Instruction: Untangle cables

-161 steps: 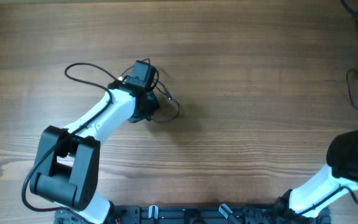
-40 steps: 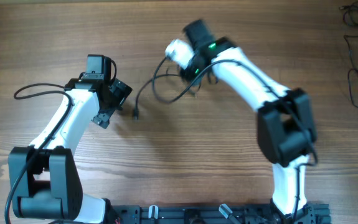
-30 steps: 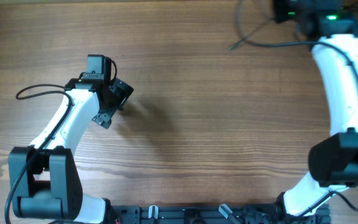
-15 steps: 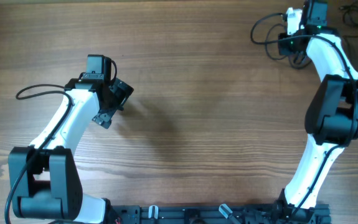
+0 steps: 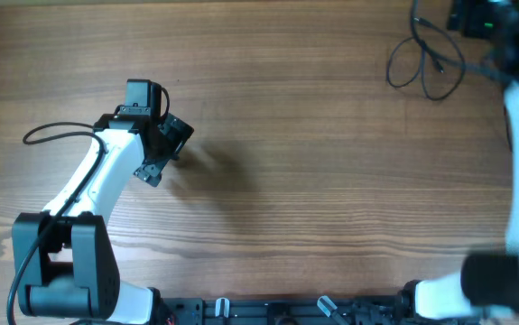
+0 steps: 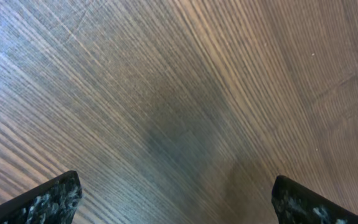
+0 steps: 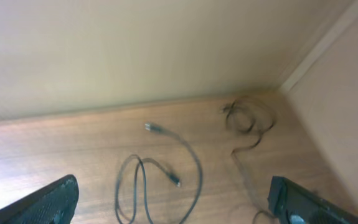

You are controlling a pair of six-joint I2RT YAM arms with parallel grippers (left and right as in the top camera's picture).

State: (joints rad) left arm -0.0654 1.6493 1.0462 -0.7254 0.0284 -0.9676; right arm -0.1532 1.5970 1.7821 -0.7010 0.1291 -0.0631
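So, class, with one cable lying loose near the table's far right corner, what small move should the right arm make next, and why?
Probably reach the right gripper toward the bunched cables in the far corner: its jaws stand open and empty, the loose cable lies apart in an open loop, and that bunch looks knotted.

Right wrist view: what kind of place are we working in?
Likely an indoor robot workbench: a wood-grain table against a plain pale wall, with thin black cables lying loose on it.

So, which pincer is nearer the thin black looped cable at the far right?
Right. The right pincer is high above the table but nearer the thin black looped cable; the left pincer is far off to its left.
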